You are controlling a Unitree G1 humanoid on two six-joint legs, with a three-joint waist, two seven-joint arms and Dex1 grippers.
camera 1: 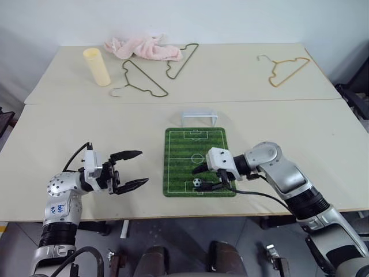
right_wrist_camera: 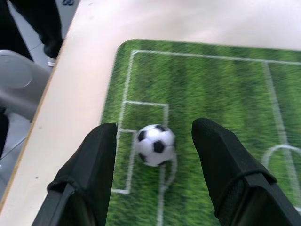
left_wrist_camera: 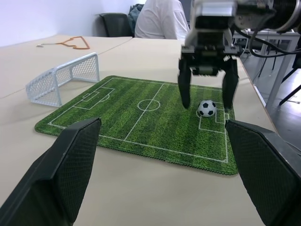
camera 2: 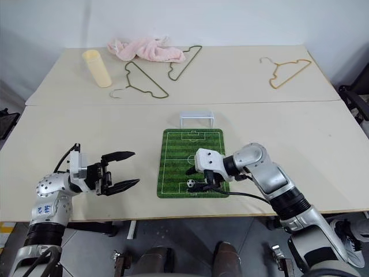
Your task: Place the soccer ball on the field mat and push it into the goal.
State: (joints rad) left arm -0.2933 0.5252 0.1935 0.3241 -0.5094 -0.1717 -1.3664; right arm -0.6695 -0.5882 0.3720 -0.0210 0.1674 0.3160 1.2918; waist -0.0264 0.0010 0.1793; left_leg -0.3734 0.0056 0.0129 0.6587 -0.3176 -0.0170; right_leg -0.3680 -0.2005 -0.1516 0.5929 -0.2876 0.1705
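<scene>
My right gripper [right_wrist_camera: 154,141] hangs just over the ball [right_wrist_camera: 155,144], fingers spread either side of it and gripping nothing. The ball sits on the mat [camera 1: 196,151], in the near penalty box. My right wrist view gives me the gap between each finger and the ball; the head views blur that together. My left wrist view adds a seated person in white [left_wrist_camera: 162,19] beyond the table [camera 1: 69,144]. My left gripper [camera 1: 131,169] is wide open and empty, over bare table left of the mat. One goal [camera 1: 199,117] stands at the mat's far end. Farther back I count three hangers, one pink cloth [camera 1: 143,48] and one cream cylinder [camera 1: 97,66].
</scene>
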